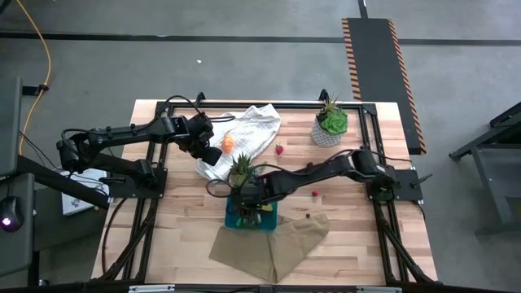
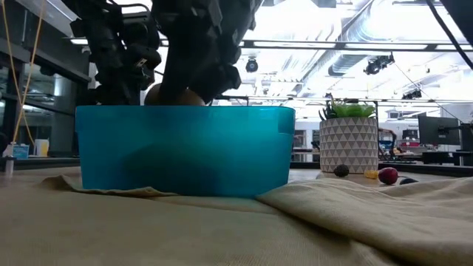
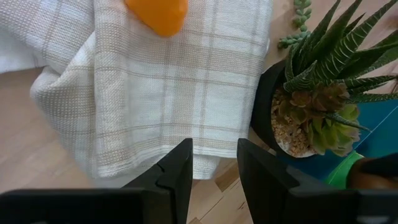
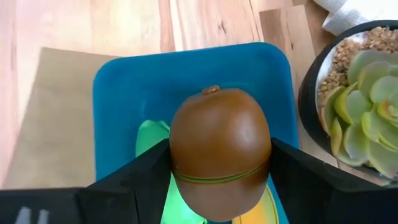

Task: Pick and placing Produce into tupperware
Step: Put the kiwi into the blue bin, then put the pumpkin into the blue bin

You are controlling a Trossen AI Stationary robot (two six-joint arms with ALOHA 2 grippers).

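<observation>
My right gripper [image 4: 221, 186] hangs over the teal tupperware [image 4: 186, 81], shut on the brown kiwi [image 4: 221, 143]. A green pepper [image 4: 149, 140] and a yellow piece [image 4: 267, 208] lie in the container under it. In the high view the tupperware [image 1: 269, 218] sits partly on a tan cloth. My left gripper [image 3: 214, 165] is open above the white towel [image 3: 155, 93], short of the orange piece [image 3: 158, 12] lying on that towel. Two red berries [image 1: 279, 149] [image 1: 315, 194] and a dark berry [image 1: 307, 216] lie on the table. My right gripper pinches the kiwi between its two fingers [image 4: 298, 180], one on each long side near its lower half [image 4: 186, 174]. The fingers come from above, pointing down. The kiwi [image 2: 174, 96] is at about rim height of the tupperware; whether it touches the pepper below is hidden.
A spiky potted plant [image 1: 241, 171] stands right beside the tupperware's far side, close to both grippers. A second plant in a white pot [image 1: 330, 122] stands far right. The tan cloth [image 1: 273, 244] spreads toward the near edge. Bare wood lies at the table's left.
</observation>
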